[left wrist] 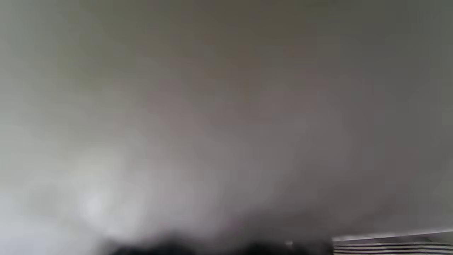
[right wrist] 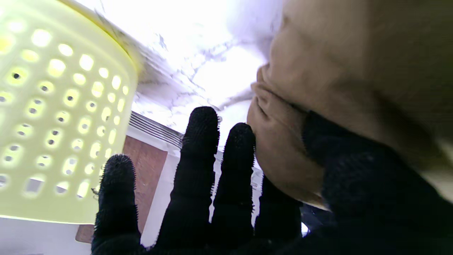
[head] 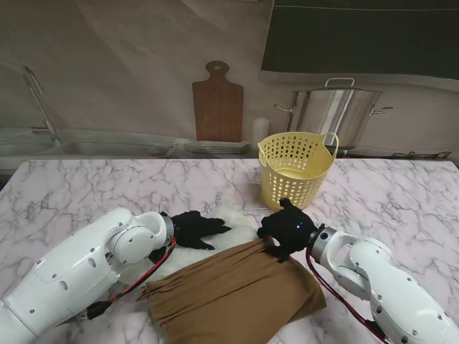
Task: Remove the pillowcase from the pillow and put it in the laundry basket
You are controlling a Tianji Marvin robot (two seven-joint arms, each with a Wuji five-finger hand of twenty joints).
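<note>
The brown pillowcase (head: 229,294) still covers most of the pillow and lies close to me at the table's middle. The bare white pillow (head: 242,223) sticks out of its far end. My left hand (head: 195,229) rests flat on that white end, fingers spread. The left wrist view is only a grey blur. My right hand (head: 288,228) sits at the case's far right corner. There a fold of the pillowcase (right wrist: 283,152) is pinched between my thumb and the straight fingers (right wrist: 198,159). The yellow laundry basket (head: 290,183) stands just beyond the right hand and is the perforated basket (right wrist: 53,124) filling one side of the right wrist view.
A wooden cutting board (head: 217,104) leans on the back wall. A steel pot (head: 333,115) stands behind the basket, with a small white canister (head: 260,129) beside it. A faucet (head: 39,100) rises at the far left. The marble table (head: 86,186) stretches to both sides.
</note>
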